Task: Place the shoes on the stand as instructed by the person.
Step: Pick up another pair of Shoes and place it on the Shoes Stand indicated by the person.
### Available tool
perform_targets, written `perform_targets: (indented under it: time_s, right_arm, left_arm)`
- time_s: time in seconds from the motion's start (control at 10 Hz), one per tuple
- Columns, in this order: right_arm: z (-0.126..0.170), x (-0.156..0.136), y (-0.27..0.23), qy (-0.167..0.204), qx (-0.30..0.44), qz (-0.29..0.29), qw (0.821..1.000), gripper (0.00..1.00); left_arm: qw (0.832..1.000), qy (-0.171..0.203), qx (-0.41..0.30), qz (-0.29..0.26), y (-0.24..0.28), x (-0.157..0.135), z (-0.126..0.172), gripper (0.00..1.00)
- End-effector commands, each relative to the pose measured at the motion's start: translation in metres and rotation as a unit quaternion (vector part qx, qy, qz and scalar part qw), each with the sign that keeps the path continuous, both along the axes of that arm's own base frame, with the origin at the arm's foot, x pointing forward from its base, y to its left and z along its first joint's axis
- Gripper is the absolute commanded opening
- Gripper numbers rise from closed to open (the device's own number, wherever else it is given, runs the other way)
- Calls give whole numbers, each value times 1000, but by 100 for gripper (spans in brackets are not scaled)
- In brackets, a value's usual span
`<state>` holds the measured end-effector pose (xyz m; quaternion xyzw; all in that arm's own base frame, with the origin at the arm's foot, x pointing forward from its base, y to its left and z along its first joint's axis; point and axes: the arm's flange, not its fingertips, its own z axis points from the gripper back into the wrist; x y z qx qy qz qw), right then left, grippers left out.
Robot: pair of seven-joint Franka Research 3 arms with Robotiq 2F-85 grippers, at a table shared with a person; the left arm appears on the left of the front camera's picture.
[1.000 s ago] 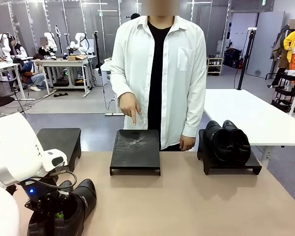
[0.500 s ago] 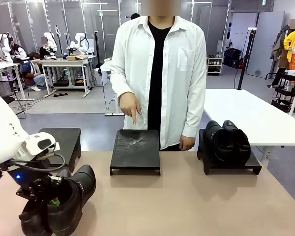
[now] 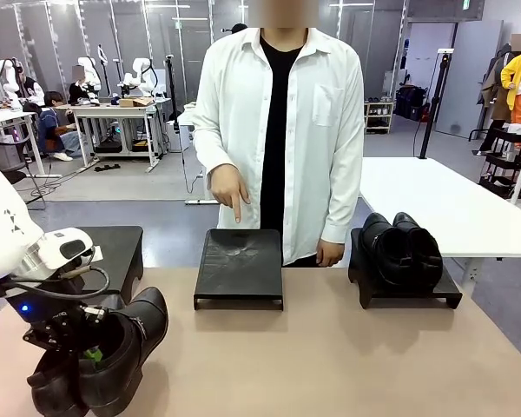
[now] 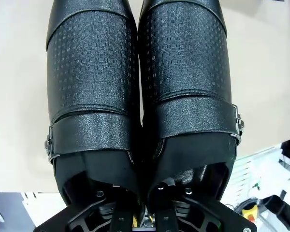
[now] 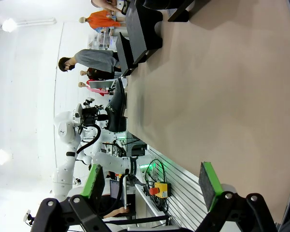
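Carrying is the step in hand. The left gripper (image 3: 91,354) is clenched on the touching inner walls of one pair of shoes (image 3: 143,326), held toes-forward on the robot's side of the middle stand (image 3: 239,261) and to its left. The person's hand (image 3: 229,187) points a finger down at that bare stand. A second pair (image 3: 399,248) sits on the right-hand stand (image 3: 447,297) beside it. The right gripper (image 5: 152,186) hangs released, holding nothing. Next, I judge, the held pair must travel forward and right, level out, and settle on the middle stand before the grip lets go.
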<state>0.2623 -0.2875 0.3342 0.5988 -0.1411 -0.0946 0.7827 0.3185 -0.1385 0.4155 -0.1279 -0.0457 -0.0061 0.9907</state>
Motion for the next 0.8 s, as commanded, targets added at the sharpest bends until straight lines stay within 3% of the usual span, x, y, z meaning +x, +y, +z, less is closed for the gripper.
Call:
perform_targets:
  time_s: [0.0, 0.3, 0.4, 0.7]
  right_arm:
    - [2, -3, 2, -1, -6, 3, 1000, 100]
    - [2, -3, 2, -1, -6, 3, 1000, 100]
    - [2, -3, 2, -1, -6, 3, 1000, 100]
    - [2, -3, 2, -1, -6, 3, 1000, 100]
  left_arm:
    - [1000, -4, -1, 2, 0, 2, 3, 0]
    - [1000, -4, -1, 2, 0, 2, 3, 0]
    - [1000, 4, 1, 2, 2, -1, -4, 8]
    - [999, -30, 16, -4, -11, 15, 31, 8]
